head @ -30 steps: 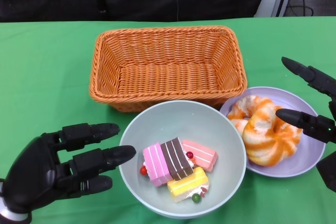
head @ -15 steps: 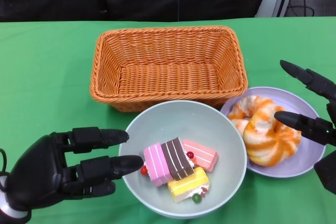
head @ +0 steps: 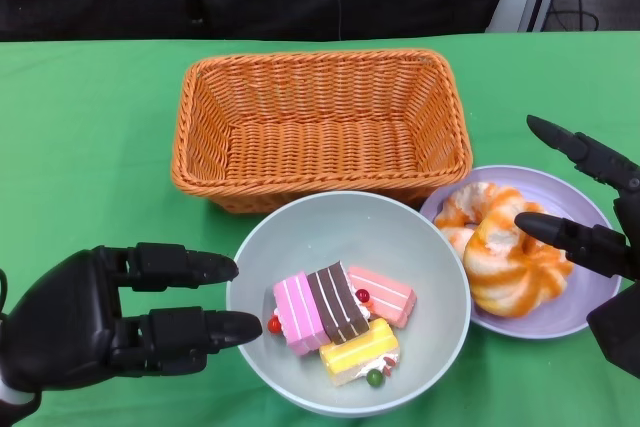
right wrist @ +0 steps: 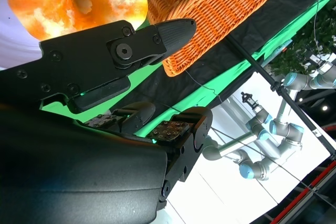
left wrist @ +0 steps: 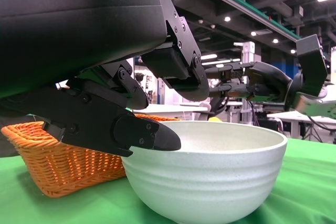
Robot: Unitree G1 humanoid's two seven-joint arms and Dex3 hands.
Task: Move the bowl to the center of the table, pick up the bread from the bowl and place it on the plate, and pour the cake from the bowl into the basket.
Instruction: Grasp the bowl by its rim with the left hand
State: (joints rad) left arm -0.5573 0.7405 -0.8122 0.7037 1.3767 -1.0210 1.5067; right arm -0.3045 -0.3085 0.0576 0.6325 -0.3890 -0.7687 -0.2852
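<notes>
- Green cloth over the desk [head: 90, 147], dark curtain behind, and the wrist views catch a workshop hall with other robot arms in the distance
- The bowl [head: 300, 237] sits mid-desk with the cake [head: 340, 322] slices in it; the bread [head: 510, 247] is already on the plate [head: 590, 297], so we reckon we're at the pouring step
- Our left hand [head: 100, 322] is just beside the bowl rim, fingers [left wrist: 136, 132] apart, holding nothing; next it needs a firm grip on the rim to lift and tip
- Our right hand [head: 590, 237] hovers over the plate, fingers spread, empty
- The basket [head: 320, 127] sits right behind the bowl, so the bowl must clear its near wall before tipping
</notes>
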